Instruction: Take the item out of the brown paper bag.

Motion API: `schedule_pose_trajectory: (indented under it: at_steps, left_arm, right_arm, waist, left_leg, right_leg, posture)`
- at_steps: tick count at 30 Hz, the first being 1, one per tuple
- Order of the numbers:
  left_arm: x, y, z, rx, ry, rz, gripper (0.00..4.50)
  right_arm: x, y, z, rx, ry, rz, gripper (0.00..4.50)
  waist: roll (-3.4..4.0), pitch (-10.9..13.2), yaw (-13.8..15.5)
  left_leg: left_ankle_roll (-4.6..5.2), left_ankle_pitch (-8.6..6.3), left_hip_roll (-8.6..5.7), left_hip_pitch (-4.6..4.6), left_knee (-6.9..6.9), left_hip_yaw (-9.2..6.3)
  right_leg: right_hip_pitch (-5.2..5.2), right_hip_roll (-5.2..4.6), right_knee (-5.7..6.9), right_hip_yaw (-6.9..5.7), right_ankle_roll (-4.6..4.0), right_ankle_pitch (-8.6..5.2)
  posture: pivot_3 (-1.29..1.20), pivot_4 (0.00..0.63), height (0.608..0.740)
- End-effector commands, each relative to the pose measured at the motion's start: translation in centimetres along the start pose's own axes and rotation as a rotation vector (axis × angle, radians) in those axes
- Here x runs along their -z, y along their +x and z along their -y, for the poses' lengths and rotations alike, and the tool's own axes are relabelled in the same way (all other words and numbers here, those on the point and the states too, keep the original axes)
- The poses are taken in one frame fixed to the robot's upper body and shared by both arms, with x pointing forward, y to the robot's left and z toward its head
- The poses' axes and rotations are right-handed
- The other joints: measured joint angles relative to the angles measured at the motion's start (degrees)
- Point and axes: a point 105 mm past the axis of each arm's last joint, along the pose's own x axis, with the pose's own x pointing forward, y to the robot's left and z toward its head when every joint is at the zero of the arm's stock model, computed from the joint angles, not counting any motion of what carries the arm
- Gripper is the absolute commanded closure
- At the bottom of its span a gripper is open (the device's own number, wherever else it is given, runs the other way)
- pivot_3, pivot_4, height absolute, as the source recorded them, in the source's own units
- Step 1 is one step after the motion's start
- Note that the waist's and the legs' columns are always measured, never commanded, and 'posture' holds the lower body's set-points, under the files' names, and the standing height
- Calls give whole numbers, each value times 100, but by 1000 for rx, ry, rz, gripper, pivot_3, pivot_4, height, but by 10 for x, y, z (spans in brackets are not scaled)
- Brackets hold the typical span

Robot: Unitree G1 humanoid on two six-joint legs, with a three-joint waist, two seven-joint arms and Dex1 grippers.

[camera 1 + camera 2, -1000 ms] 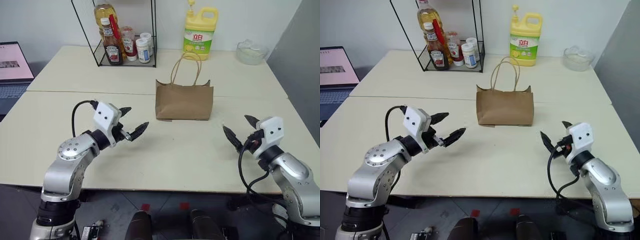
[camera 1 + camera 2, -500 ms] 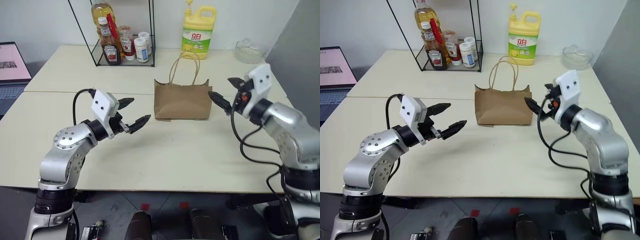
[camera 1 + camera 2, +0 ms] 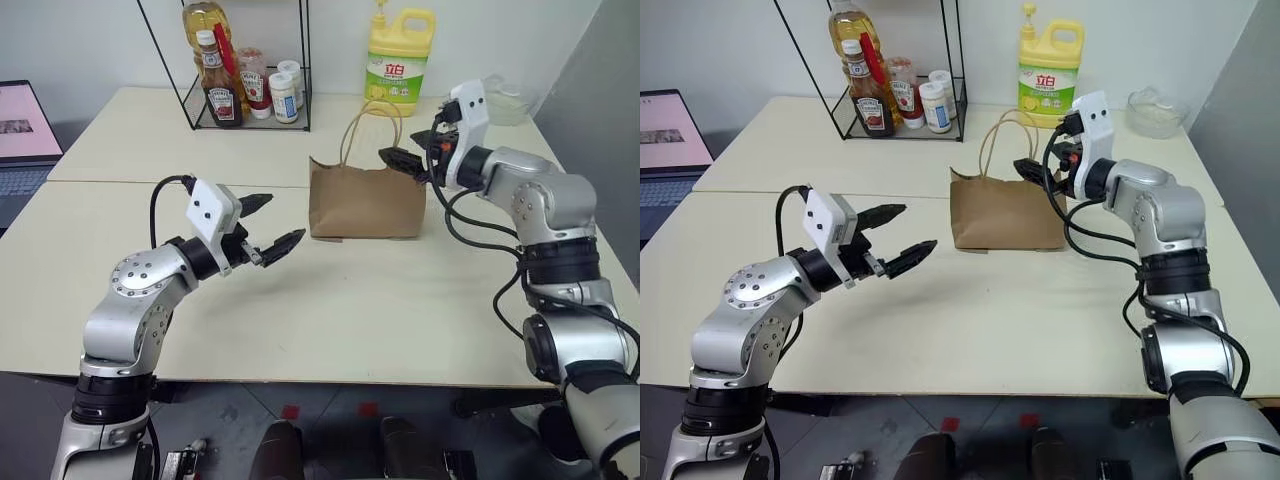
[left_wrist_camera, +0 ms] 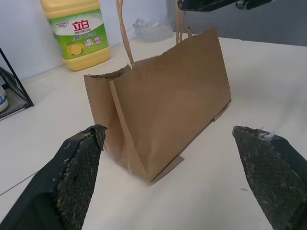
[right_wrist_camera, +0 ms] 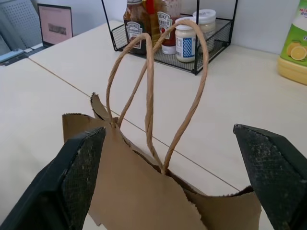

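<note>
Cream tabletop (image 3: 350,300), two slabs butted together, white wall behind.

Bag (image 3: 367,203): brown paper, upright at centre frame, just in front of the seam between the slabs. Its long axis runs left to right across the picture; the mouth faces up, with two looped cord handles (image 3: 372,135) rising above it. The top edge looks torn and uneven in the right wrist view.

Item: not visible; presumably inside the bag, since nothing small and orange-yellow lies on the table. Its position within cannot be told.

Right gripper (image 3: 418,150): at upper right of centre, level with the bag's rim at its right end, just beside the handles and pointing toward picture left. Fingers spread wide, nothing between them. The right wrist view looks straight across the handles and open rim, so the mouth lies directly ahead and slightly below the jaws.

Left gripper (image 3: 268,225): lower left of the bag, above the table, apart from the bag's left end, aimed at its broad front. Fingers spread wide, empty.

Judgement: the right gripper is the nearer to the opening; the left is placed to steady the bag's side.

Beyond: wire rack (image 3: 250,70) with bottles at upper left, yellow jug (image 3: 399,55) behind the bag, glass bowl (image 3: 1156,113) at far right, laptop (image 3: 25,130) at the left edge.
</note>
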Motion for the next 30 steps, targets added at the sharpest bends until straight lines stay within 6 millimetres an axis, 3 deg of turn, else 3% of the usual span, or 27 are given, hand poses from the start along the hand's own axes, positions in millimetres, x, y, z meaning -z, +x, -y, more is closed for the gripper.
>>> schedule_pose_trajectory:
  at_steps: [1, 12, 16, 25, 30]
  left_arm:
    - [-11, 2, 1, 6, 43, 37, 0]
    - [-8, 2, -1, 2, 48, 34, 0]
    - [-7, 2, 0, 3, 50, 33, 0]
    - [0, -5, -7, -19, 50, 4, 0]
    - [2, -12, -12, -42, 48, -13, 0]
  right_arm:
    - [-21, 7, -2, -24, -39, 51, 32]
    - [-43, 20, -3, -88, -11, 83, 32]
    - [-47, 22, -3, -94, -6, 91, 1254]
    - [-60, 28, -10, -101, -21, 131, 4470]
    - [-70, 31, -17, -111, -71, 154, 4470]
  waist:
    - [1, 0, -15]
    - [5, 3, -43]
    - [5, 3, -45]
    - [6, 4, -58]
    - [7, 4, -60]
  left_leg:
    - [0, 0, 0, 0, 0, 0]
    - [-1, 0, 0, -6, -1, 1]
    - [-1, 0, 0, -9, -1, 1]
    - [-2, 1, 0, -35, 2, 0]
    - [-2, 2, 0, -47, 1, 1]
  right_leg:
    - [0, 0, 0, 0, 0, 0]
    - [-9, -1, 4, -1, -1, 0]
    - [-12, -1, 5, -1, -1, 0]
    - [-39, -2, 12, -2, -2, 1]
    - [-52, -3, 14, -4, -3, 2]
  posture:
    - [0, 150, 740]
    - [0, 150, 740]
    - [0, 150, 740]
    - [0, 150, 740]
    - [0, 150, 740]
